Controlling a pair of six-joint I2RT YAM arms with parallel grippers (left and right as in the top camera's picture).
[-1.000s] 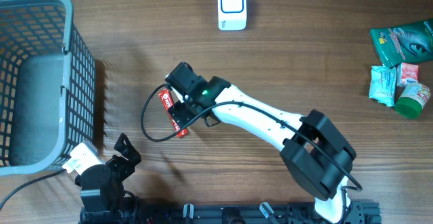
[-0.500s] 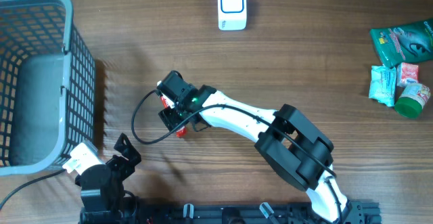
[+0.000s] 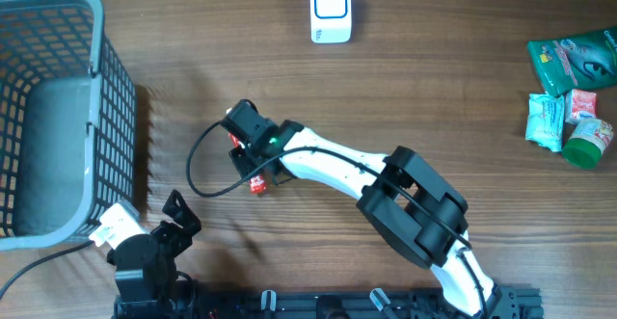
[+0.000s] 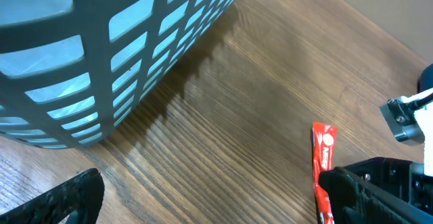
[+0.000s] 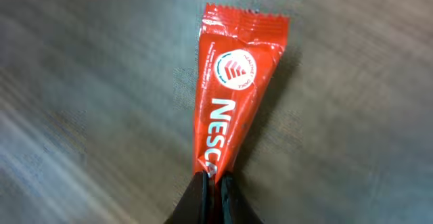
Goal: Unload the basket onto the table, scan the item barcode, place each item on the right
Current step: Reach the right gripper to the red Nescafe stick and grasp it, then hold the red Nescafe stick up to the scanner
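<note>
Item: a red Nescafé stick sachet [image 5: 233, 102] with a round white-and-red logo near its crimped far end and white lettering along its length (only the first letters show, the rest runs under the fingers).
Where it is: on the wooden desk [image 3: 434, 88], left of centre, between the grey plastic basket [image 3: 58, 1] and the base of the rig. From overhead we see only its red ends [image 3: 256, 185] poking out from under the right wrist.
Right jaws: pressed together around the middle of the sachet, with both ends sticking out. We cannot tell whether the sachet is lifted off the desk or just touching it.
Right arm [image 3: 337, 165]: stretched across the desk toward the left, with its black cable looping beside the wrist.
Left jaws: spread wide and holding nothing. Two black fingers show in the left wrist view.
Left wrist view: it looks past the basket wall to the sachet [image 4: 323, 153], which lies on the wood grain just beside the right arm's black hardware.
Scanner: a white barcode scanner [image 3: 331, 9] with a blue-edged window stands at the far edge of the desk, well apart from the sachet.
Other goods: a green pouch [image 3: 576, 59], small packets and a green-capped item [image 3: 583, 150] are clustered at the right edge.
</note>
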